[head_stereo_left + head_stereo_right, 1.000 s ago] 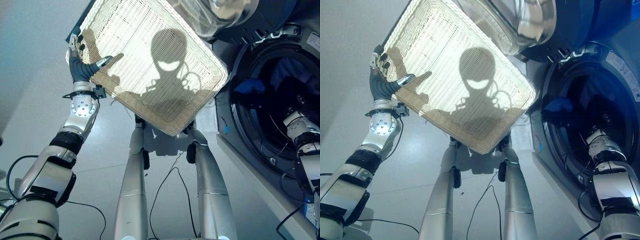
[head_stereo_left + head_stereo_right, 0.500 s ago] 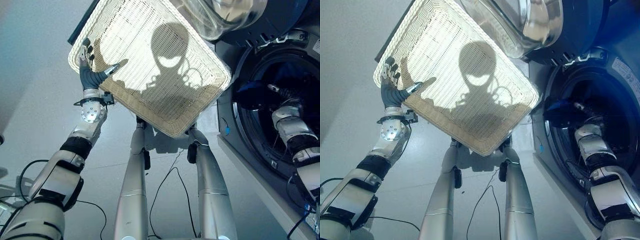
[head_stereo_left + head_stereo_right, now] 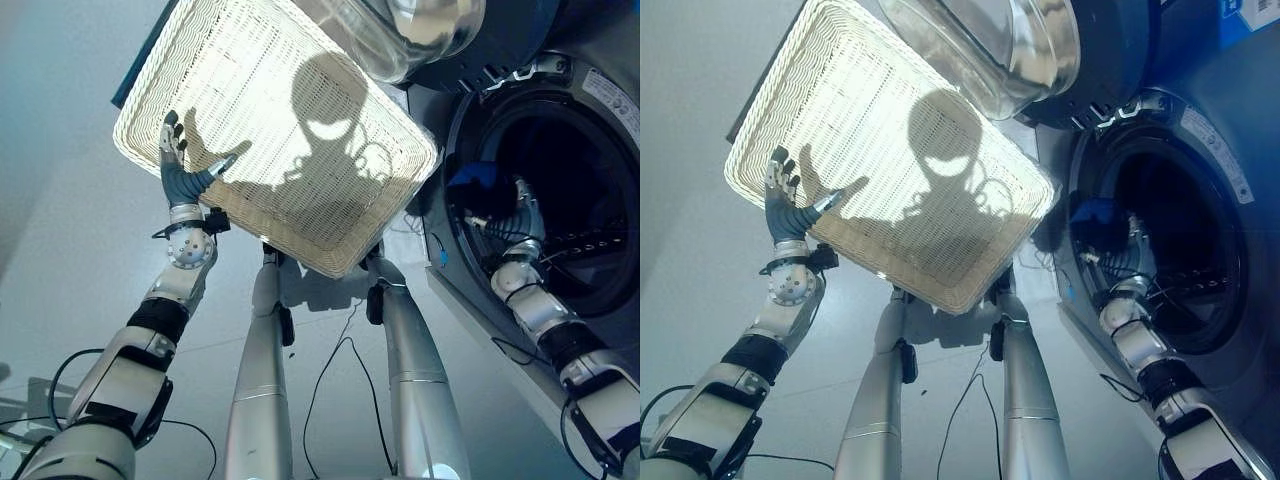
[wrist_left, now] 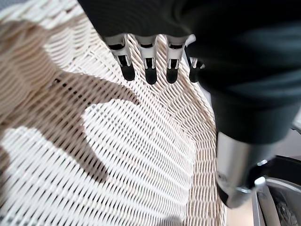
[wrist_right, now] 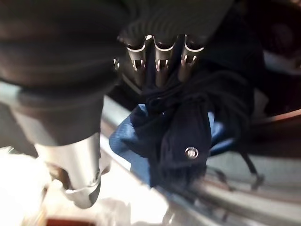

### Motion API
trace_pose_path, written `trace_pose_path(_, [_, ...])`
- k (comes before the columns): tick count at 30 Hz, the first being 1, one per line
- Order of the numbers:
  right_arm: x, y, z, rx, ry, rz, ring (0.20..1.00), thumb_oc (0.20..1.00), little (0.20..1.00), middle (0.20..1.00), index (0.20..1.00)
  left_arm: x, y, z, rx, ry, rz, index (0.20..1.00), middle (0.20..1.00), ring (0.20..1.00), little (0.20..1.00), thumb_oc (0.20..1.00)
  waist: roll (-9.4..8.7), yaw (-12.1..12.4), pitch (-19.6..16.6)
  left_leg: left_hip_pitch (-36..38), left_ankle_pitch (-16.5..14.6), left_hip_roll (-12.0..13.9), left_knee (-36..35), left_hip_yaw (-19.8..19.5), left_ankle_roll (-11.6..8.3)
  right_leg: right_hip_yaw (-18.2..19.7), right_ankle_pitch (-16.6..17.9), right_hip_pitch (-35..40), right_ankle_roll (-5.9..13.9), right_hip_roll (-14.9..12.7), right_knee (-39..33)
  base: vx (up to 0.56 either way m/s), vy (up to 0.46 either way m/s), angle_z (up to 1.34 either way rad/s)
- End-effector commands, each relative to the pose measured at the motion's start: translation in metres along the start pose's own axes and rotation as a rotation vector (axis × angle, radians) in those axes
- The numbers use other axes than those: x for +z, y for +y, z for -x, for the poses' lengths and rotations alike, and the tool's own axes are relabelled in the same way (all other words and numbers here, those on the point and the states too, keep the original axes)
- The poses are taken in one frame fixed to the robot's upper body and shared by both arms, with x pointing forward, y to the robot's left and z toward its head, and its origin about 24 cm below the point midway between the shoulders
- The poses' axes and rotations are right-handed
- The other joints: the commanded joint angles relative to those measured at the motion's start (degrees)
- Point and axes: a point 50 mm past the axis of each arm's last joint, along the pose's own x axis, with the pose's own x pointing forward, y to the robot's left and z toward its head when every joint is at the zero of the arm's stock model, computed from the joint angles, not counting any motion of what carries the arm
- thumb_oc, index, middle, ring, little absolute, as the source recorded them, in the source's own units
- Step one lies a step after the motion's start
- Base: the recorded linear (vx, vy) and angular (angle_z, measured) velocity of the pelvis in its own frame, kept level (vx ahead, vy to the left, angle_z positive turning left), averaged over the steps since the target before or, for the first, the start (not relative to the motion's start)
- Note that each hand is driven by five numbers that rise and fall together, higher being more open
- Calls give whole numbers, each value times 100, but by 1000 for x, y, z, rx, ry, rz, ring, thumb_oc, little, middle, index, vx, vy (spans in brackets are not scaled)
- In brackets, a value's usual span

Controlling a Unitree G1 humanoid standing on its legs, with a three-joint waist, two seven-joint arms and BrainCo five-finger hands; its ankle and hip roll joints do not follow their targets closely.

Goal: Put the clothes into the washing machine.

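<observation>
1. Pale floor (image 3: 60, 230) lying under a wicker laundry basket (image 3: 270, 130), looking emptied.
2. Left hand (image 3: 180, 170), fingers spread, hovering by the basket's rim.
3. Right hand (image 5: 155, 61), fingers extended, pushing dark blue clothes (image 5: 188, 127) past the washing machine (image 3: 1180, 250) door lip; nearly done.

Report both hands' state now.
Left hand: open, over the wicker basket.
Right hand: fingers on the blue clothes; open, not gripping.
</observation>
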Motion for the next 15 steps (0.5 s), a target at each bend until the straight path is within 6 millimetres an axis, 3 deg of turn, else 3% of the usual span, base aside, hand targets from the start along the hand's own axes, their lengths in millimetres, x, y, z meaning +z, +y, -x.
trace_pose_path(1, [-7, 7, 17, 58, -48, 49, 1000, 1000, 1000, 1000, 1000, -4, 4, 3, 14, 7, -17, 1000, 1000, 1000, 1000, 1000, -213, 180, -117, 328, -958, -241, 803, 393, -74, -17, 1066, 769, 591, 288, -1545, -31, 45, -2])
trace_pose_path(6, [-23, 20, 36, 142, -19, 64, 1000, 1000, 1000, 1000, 1000, -39, 13, 35, -33, 170, -73, 1000, 1000, 1000, 1000, 1000, -167, 285, -117, 1079, -1003, -221, 621, 372, -59, -59, 936, 1443, 605, 224, -1581, -15, 10, -2])
trace_pose_path(9, [-44, 29, 58, 230, 37, 74, 1000, 1000, 1000, 1000, 1000, -73, 19, 78, -134, 352, -128, 1000, 1000, 1000, 1000, 1000, -104, 411, -117, 1877, -1025, -199, 391, 292, -65, -93, 827, 2206, 643, 161, -1673, 0, 0, 0])
trace_pose_path(10, [-47, 30, 61, 241, 46, 75, 1000, 1000, 1000, 1000, 1000, -77, 20, 84, -146, 373, -134, 1000, 1000, 1000, 1000, 1000, -98, 428, -117, 1987, -1026, -196, 357, 283, -67, -98, 814, 2314, 648, 155, -1689, 0, 0, 0])
trace_pose_path(12, [-74, 36, 84, 331, 170, 63, 1000, 1000, 1000, 1000, 1000, -103, 32, 130, -240, 552, -191, 1000, 1000, 1000, 1000, 1000, -57, 544, -117, 2853, -1033, -155, 85, 247, -94, -142, 689, 3198, 694, 106, -1842, 53, -23, 4])
trace_pose_path(15, [-107, 45, 119, 453, 351, 21, 1000, 1000, 1000, 1000, 1000, -124, 50, 177, -316, 739, -234, 1000, 1000, 1000, 1000, 1000, -24, 615, -205, 3678, -983, -89, -259, 297, -148, -224, 670, 4110, 695, 62, -2175, 77, -15, 2])
